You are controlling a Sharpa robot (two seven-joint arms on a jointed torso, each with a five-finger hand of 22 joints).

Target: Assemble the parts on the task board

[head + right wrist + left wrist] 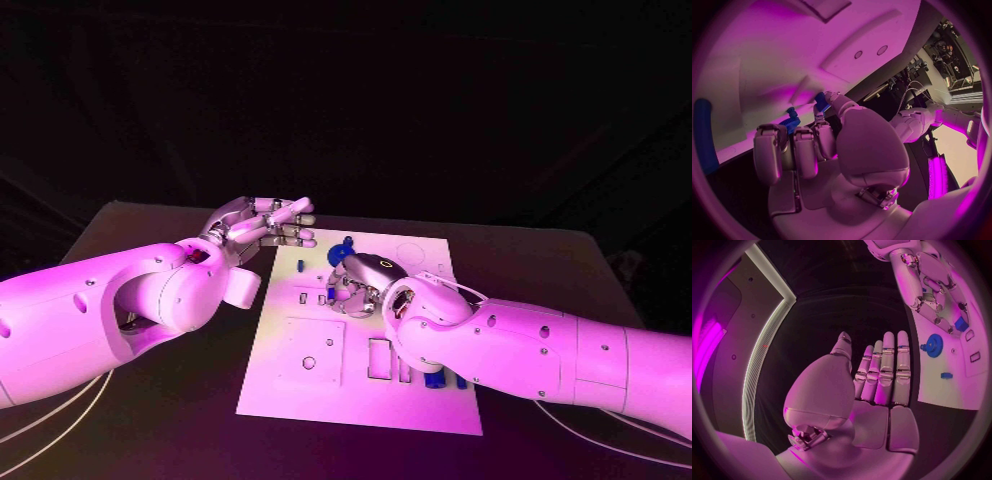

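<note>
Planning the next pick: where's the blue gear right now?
The blue gear lies on the task board, seen in the left wrist view, just beyond the right hand and beside a small blue part.

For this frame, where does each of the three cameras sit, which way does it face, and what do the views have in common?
Head view: on the robot's head, looking down at the task board; both arms enter, left hand at the board's far left corner, right hand over it.
Left wrist view: behind the left hand, fingers extended and empty; beyond lie the board and a blue gear.
Right wrist view: behind the right hand, fingers at a small blue part.
Shared: head and left wrist views both show the right hand above the board.
</note>
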